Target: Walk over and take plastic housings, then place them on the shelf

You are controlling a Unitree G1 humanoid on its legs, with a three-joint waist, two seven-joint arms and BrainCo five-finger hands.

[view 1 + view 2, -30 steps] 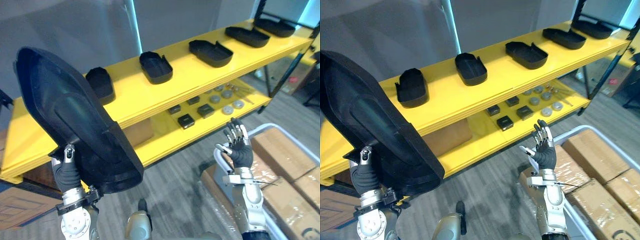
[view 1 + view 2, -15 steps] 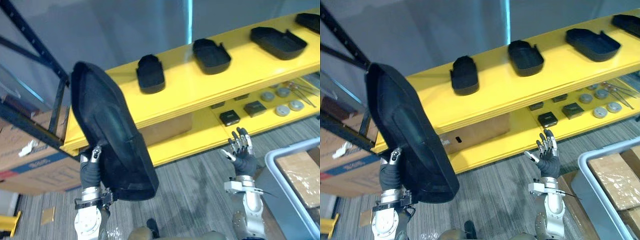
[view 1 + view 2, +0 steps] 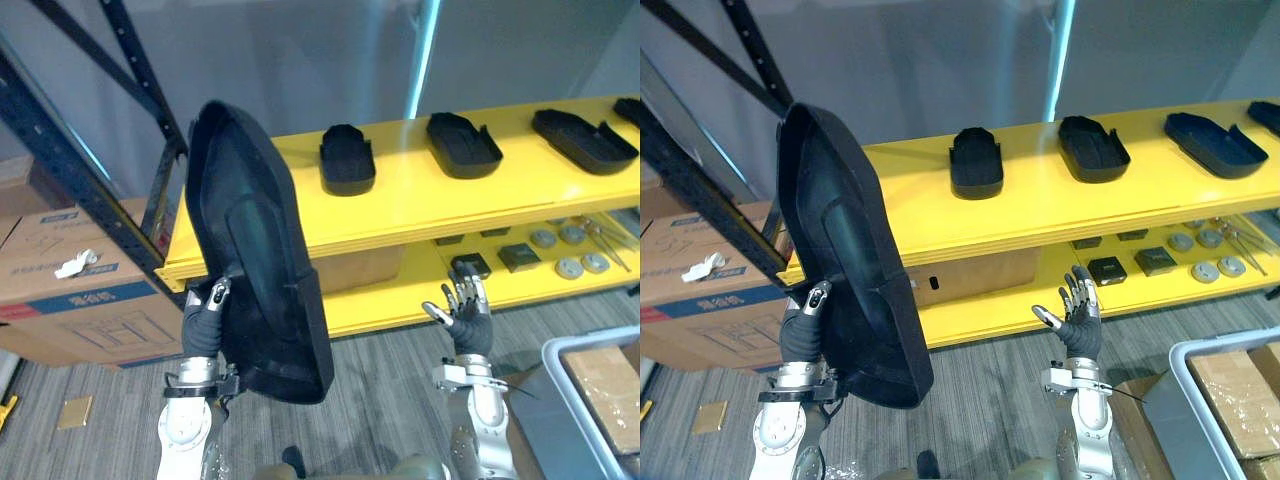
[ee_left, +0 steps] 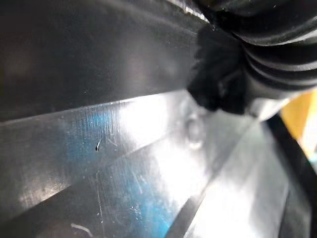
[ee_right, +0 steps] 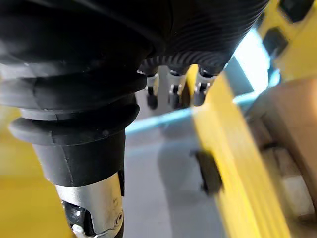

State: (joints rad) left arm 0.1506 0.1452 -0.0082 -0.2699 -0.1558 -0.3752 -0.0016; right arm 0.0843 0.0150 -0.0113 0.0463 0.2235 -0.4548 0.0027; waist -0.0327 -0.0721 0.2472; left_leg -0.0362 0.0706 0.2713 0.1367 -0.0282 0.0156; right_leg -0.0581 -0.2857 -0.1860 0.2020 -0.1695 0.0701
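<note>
A large black plastic housing [image 3: 255, 250] stands upright in front of the yellow shelf [image 3: 420, 205], hollow side facing me. My left hand [image 3: 203, 325] is shut on its left rim, thumb on the inner face and fingers hidden behind. Its glossy surface [image 4: 124, 148] lies right against the hand in the left wrist view. My right hand [image 3: 1075, 322] is raised with its fingers [image 5: 171, 94] straight, holding nothing. Smaller black housings [image 3: 347, 160] [image 3: 463, 145] [image 3: 585, 140] lie in a row on the top shelf.
Dark blue rack uprights [image 3: 130, 70] stand at the shelf's left end, with cardboard boxes [image 3: 70, 280] beside them. The lower shelf holds small black boxes [image 3: 470, 265] and grey discs [image 3: 570, 265]. A grey cart [image 3: 1200, 400] with cardboard boxes is at lower right.
The camera has swung left: the shelf's left end, rack uprights and cardboard boxes have come into view. The housing stays upright in my left hand; the right hand stays raised and open.
</note>
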